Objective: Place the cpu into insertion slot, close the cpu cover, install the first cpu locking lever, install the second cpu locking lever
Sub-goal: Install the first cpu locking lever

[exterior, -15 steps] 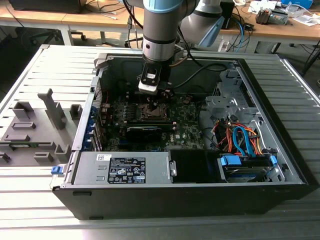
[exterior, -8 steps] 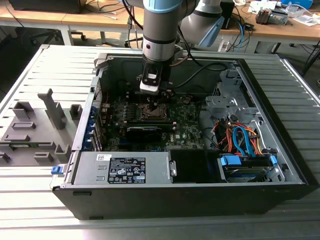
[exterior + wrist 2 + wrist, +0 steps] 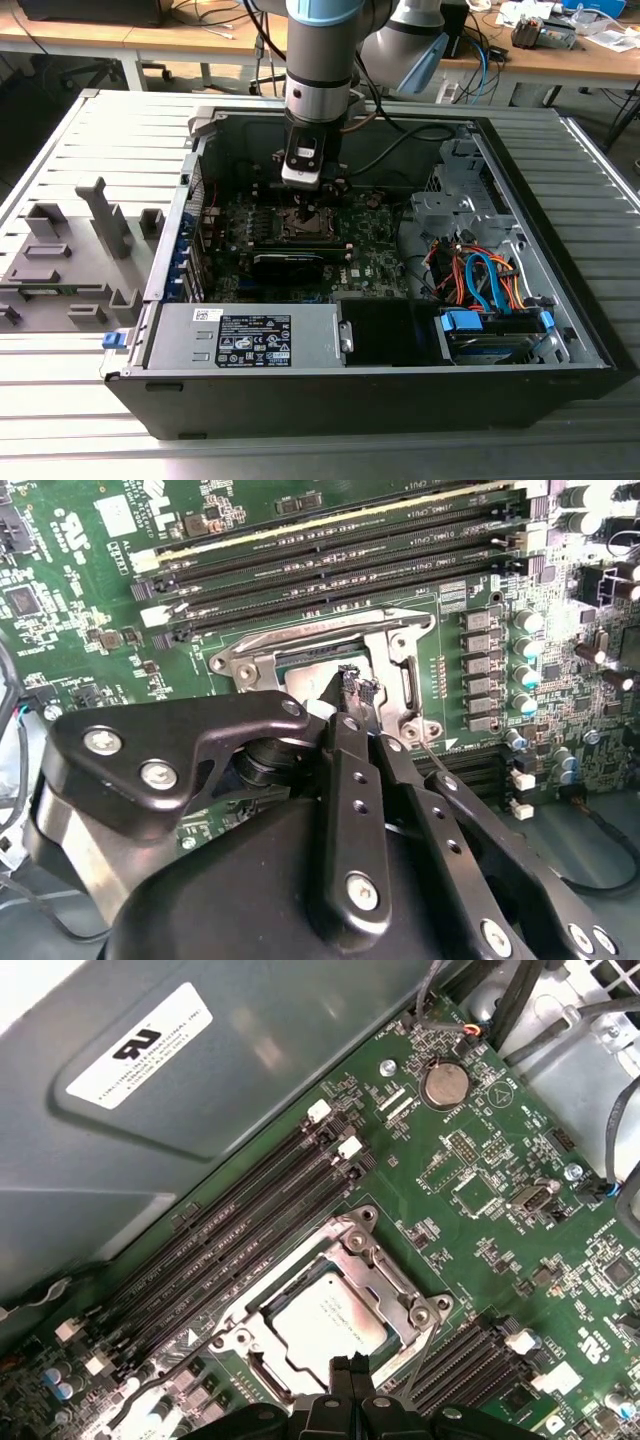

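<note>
The cpu (image 3: 325,1315), a square silver-grey chip, lies in the insertion slot (image 3: 262,1372) on the green board. The cpu cover (image 3: 385,1260), a metal frame plate, lies flat around the chip. My gripper (image 3: 350,1365) is shut, its black fingertips together just over the chip's near edge; it appears empty. In the second wrist view the gripper (image 3: 352,680) tips sit on the chip (image 3: 310,675) beside the cover (image 3: 400,670). A thin wire locking lever (image 3: 428,1345) runs along one side of the socket. In the exterior view the gripper (image 3: 305,205) hangs straight down over the socket.
Long black memory slots (image 3: 240,1230) run beside the socket. A round coin battery (image 3: 445,1085) sits further off. The computer case (image 3: 200,170) walls surround the board, with coloured cables (image 3: 480,280) at the exterior view's right and a power supply (image 3: 250,335) in front.
</note>
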`<state>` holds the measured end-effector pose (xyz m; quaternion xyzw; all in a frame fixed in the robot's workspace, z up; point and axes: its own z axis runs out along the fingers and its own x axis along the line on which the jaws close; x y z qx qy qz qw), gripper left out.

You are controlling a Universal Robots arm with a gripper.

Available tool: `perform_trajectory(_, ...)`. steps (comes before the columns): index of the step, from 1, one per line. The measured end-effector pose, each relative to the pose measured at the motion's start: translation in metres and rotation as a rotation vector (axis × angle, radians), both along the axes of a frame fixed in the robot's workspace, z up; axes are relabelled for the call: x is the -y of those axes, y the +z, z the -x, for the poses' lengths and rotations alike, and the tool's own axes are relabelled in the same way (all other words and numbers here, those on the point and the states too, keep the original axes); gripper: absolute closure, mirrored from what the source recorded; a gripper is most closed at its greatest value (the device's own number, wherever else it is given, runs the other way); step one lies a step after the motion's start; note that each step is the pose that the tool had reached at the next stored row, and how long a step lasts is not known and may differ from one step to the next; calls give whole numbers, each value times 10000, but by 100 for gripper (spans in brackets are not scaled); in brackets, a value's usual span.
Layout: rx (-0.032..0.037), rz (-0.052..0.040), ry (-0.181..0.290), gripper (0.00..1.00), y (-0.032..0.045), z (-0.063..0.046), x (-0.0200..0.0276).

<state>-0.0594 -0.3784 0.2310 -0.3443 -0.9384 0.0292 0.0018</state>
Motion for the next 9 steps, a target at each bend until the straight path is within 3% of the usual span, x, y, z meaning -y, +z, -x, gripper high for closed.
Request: perform_trajectory(9, 0, 0, 478, 89, 0, 0, 0)
